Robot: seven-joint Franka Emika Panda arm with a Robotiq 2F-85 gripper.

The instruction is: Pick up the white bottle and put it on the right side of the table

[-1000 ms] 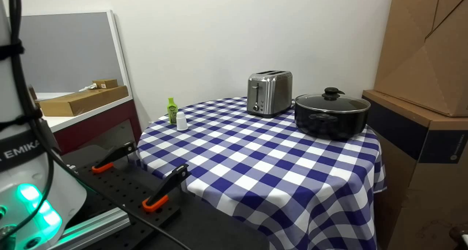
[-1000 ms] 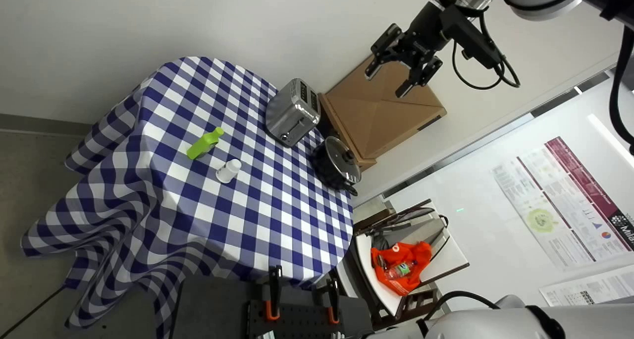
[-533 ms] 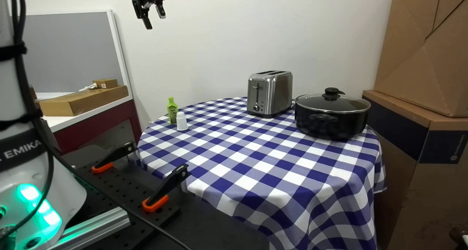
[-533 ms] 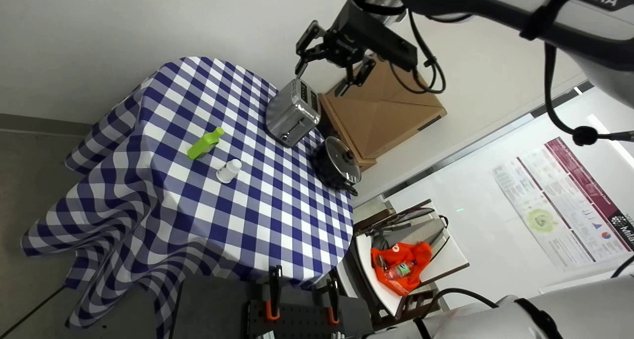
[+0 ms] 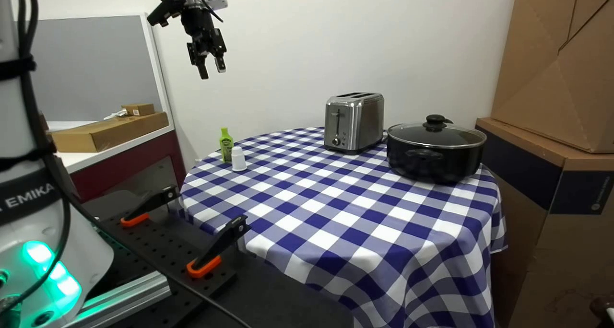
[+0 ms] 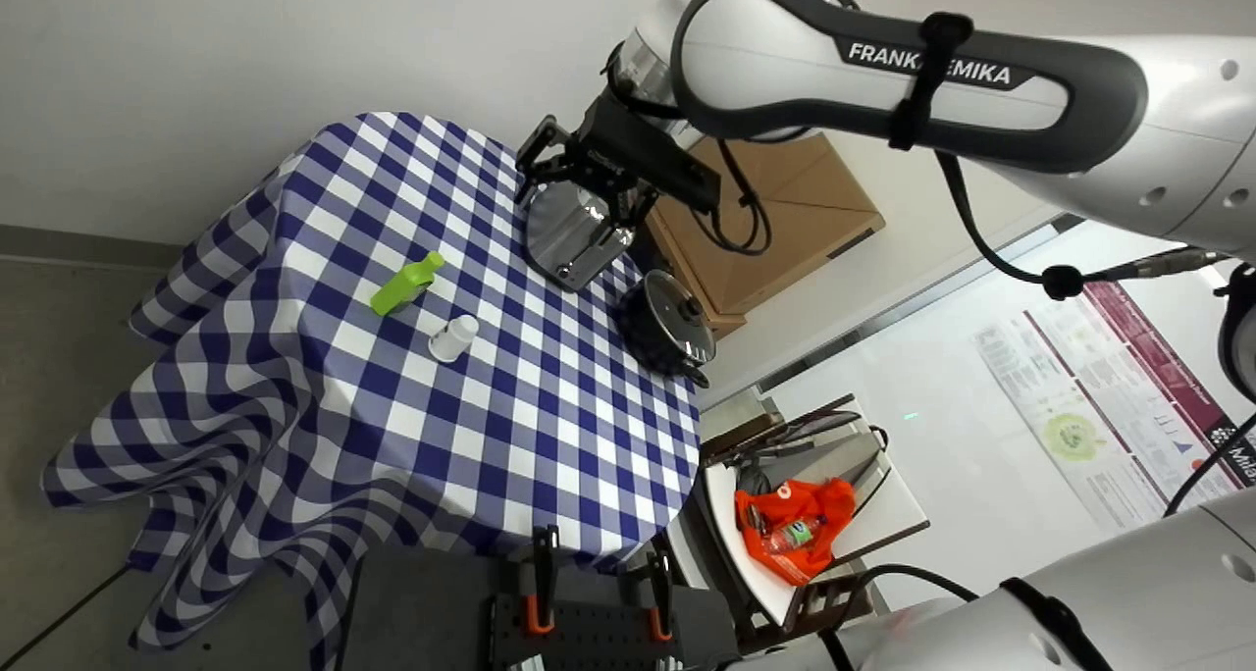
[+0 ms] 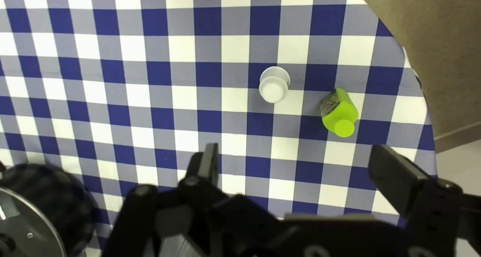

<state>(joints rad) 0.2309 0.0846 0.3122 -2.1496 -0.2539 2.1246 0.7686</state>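
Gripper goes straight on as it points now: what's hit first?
Probably the white bottle, or else the checked tablecloth close beside it: the open gripper points down that way in both exterior views, but depth is unclear.

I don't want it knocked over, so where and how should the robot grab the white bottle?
The gripper should probably come straight down and grip the white bottle around its middle, because it stands on its wider end. Keep clear of the green bottle close beside it.
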